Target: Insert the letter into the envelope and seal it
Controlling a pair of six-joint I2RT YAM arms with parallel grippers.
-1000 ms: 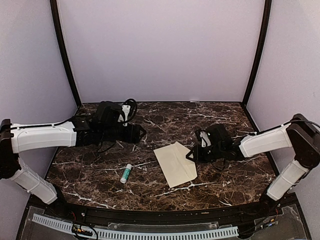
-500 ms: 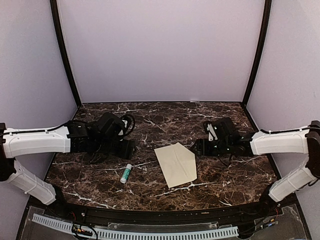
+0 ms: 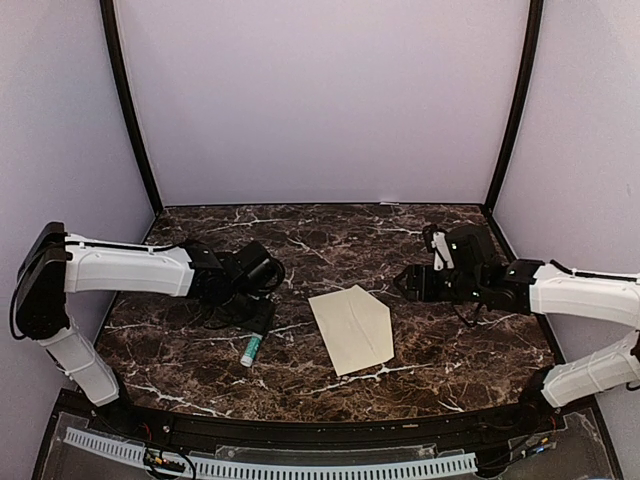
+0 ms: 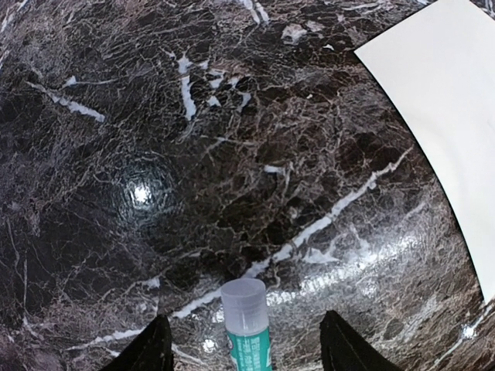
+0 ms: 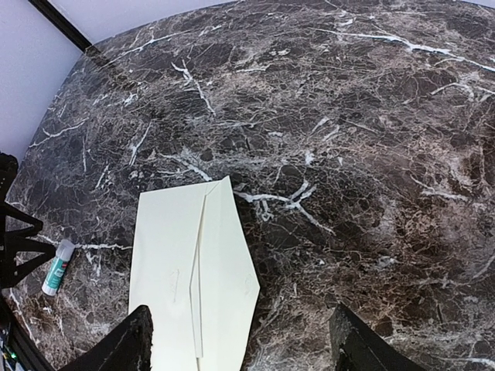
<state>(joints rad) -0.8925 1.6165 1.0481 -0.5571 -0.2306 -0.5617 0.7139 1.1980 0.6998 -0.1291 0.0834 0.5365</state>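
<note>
Marble table (image 3: 440, 330), envelope (image 3: 352, 328), cropped glue stick (image 4: 247, 325), left gripper (image 4: 249, 344), right gripper (image 5: 241, 340) spread, apparently empty.

Overall: we see soft, even brightness across the pale walls (image 3: 320, 100) in the top view.
Glare: on the glossy table (image 4: 255, 116) we find one bright spot in the left wrist view (small, round, hazily ringed).
Envelope (image 4: 456, 100): bleached almost white there, cream elsewhere.
Edges: we notice fisheye bending in both wrist views.
Focus: sharp marble; the left tool (image 4: 244, 348) is only dark silhouettes.
</note>
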